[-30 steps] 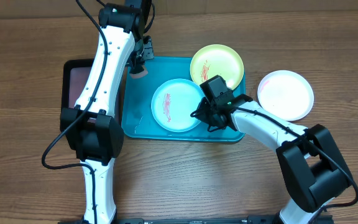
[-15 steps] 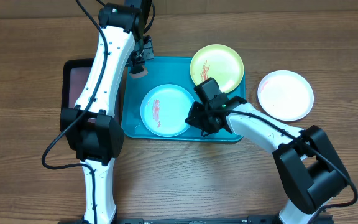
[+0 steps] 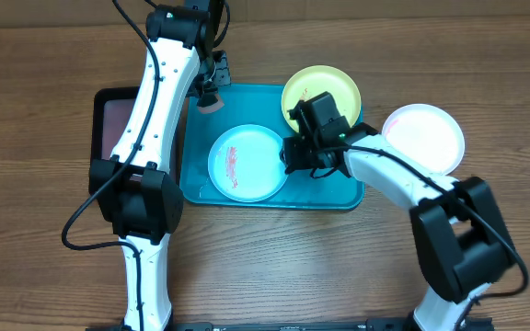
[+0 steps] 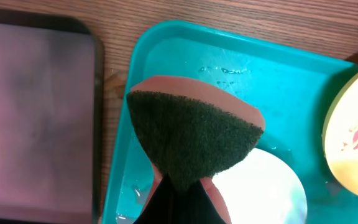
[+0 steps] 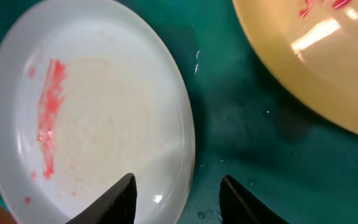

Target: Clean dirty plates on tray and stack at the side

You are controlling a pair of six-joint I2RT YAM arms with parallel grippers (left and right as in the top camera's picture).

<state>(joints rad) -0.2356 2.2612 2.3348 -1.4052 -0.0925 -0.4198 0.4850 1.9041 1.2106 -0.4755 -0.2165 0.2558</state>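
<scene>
The light blue plate (image 3: 247,163) (red-smeared) lies at 7 o'clock on the tray (image 3: 247,106), the right gripper (image 3: 293,154) at its 3 o'clock rim. At 11 o'clock the left gripper (image 3: 212,92) holds what looks like a sponge (image 3: 210,104).

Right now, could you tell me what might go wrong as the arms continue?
The open right gripper brackets the light blue plate's rim; the tray looks wet, so the plate may slide instead of being gripped. It is also close to the smeared yellow-green plate and could bump it.
</scene>
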